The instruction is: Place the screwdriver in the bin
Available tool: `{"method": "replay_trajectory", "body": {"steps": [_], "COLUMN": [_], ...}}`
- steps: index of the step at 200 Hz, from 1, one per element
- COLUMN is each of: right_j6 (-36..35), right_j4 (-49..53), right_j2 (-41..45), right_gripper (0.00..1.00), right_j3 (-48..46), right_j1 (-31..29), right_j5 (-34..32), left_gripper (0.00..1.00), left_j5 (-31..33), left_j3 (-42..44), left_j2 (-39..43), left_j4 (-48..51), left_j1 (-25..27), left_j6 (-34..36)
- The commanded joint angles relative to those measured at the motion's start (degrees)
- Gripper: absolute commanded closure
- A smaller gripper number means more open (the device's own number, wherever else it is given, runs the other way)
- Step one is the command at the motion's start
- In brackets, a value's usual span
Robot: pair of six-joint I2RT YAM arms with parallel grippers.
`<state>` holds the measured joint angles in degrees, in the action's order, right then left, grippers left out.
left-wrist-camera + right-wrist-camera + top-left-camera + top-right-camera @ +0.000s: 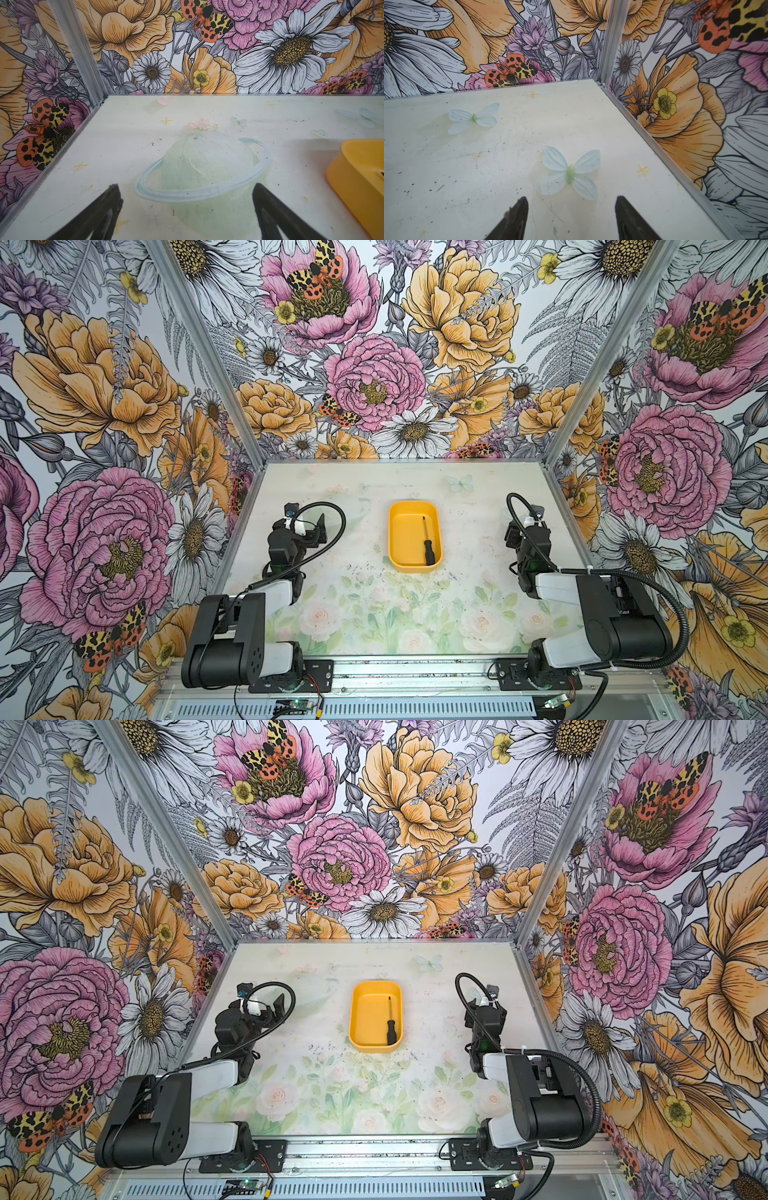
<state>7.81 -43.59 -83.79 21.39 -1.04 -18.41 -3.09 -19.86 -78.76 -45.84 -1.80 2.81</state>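
The yellow-orange bin (pixel 404 537) (pixel 366 1017) sits mid-table in both top views. Inside it the screwdriver (pixel 428 545) (pixel 391 1027) lies along the right wall, black handle toward the near end and thin shaft pointing away. My left gripper (pixel 319 526) (pixel 186 186) rests left of the bin, folded back near its base, open with only bare table between its fingers. The bin's corner (pixel 357 176) shows at the edge of the left wrist view. My right gripper (pixel 512 533) (pixel 572 199) is right of the bin, well apart from it, open and empty.
Flowered walls with aluminium posts (pixel 569 448) close in the table on three sides. Printed butterflies (pixel 570 173) and a ringed planet (pixel 203 168) are flat marks on the table surface. Both arm bases (pixel 291 676) stand at the near edge.
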Motion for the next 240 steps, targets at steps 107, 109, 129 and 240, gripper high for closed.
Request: {"method": "replay_trajectory", "body": {"steps": [107, 109, 129, 240], "right_j6": [-2.21, -2.26, -2.16, -2.03], "right_j4": [-0.58, -0.56, -0.36, 0.10], "right_j2": [-2.26, -2.26, -2.34, -2.43], "right_gripper": [0.28, 0.28, 0.23, 0.00], "right_j3": [3.20, 3.22, 3.32, 3.67], "right_j1": [0.51, 0.51, 0.68, 0.90], "right_j5": [5.19, 5.15, 5.36, 5.76], "left_gripper": [0.01, 0.01, 0.01, 0.01], "left_j5": [-0.78, -0.67, 0.22, 0.50], "left_j3": [0.31, 0.27, -0.92, -1.95], "left_j2": [-10.19, -10.12, -10.14, -10.27], "left_j4": [-12.17, -11.99, -9.78, -7.78], "left_j1": [-0.63, -0.58, -0.62, -0.92], "left_j6": [-1.83, -1.84, -2.27, -2.65]}}
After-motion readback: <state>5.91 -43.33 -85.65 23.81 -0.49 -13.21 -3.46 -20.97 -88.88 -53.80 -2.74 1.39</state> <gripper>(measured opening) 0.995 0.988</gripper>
